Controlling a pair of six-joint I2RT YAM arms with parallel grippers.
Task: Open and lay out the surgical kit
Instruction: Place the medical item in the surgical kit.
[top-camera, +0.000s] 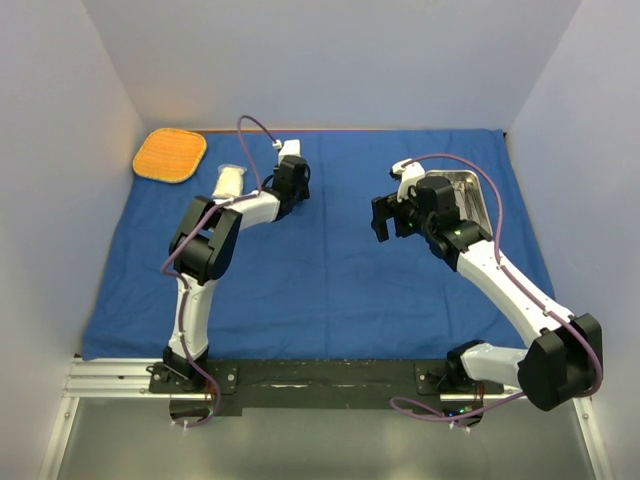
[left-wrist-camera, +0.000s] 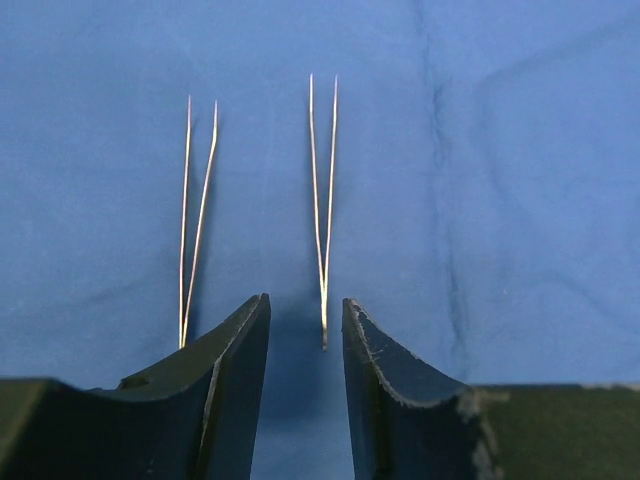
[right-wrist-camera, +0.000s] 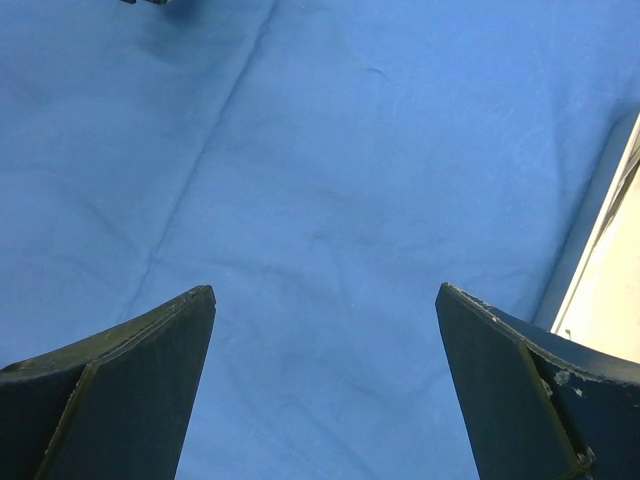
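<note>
Just at the left claw (left-wrist-camera: 305, 312), forceps (left-wrist-camera: 323, 200) lie on blue wrap (left-wrist-camera: 520, 200).

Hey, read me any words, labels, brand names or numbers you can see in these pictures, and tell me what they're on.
No text can be read in any view.
The gauze pack is too small in the top view to show any print.
The blue cloth, steel tray, orange mat, forceps and second slim metal tool show no markings.

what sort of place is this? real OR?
Probably a lab test cell: plain pale walls on three sides, an aluminium rail at the near edge, a blue cloth wrap spread out.
</note>
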